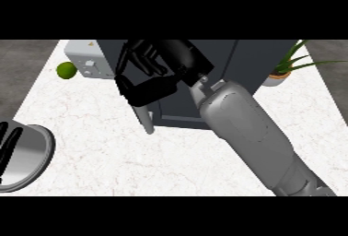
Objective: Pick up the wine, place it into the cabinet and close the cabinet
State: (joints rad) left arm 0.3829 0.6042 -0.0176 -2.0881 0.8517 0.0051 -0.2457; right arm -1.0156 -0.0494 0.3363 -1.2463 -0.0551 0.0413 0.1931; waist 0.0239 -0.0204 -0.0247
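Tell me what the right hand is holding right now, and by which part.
Cannot be told. The right hand is curled at the front of the dark cabinet, near its open door edge; no wine shows in it.

One cabinet (238, 64), one lime (66, 70), one plant (289, 64)

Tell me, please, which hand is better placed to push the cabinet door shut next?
The right hand, probably: it is already up at the cabinet, against the door's edge. The left hand rests at the view's left edge, far from it.
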